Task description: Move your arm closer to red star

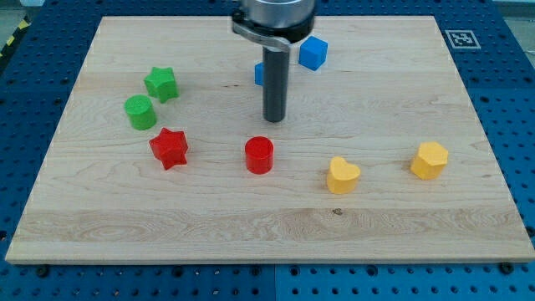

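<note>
My tip (274,119) stood near the middle of the wooden board (401,234), in its upper half. There was no pincer on the arm, only the straight dark rod, so nothing was held and nothing could be wide or narrow.

The red star (169,148) lay at about eight o'clock from my tip, well apart from it, on the board's left side. The red cylinder (259,155) sat near my tip at roughly six o'clock, not touching it.

At about ten o'clock from the red star stood the green cylinder (140,112), near it, and the green star (161,84) was just beside that cylinder at about one o'clock.

A blue block (260,73) showed partly behind the rod at my tip's twelve o'clock; its shape could not be made out. A blue cube (313,53) lay at about one o'clock from my tip, near the board's top edge.

The yellow heart (343,176) sat at four o'clock from my tip, and a second yellow block (429,160), perhaps six-sided, lay farther off at about three to four o'clock.
</note>
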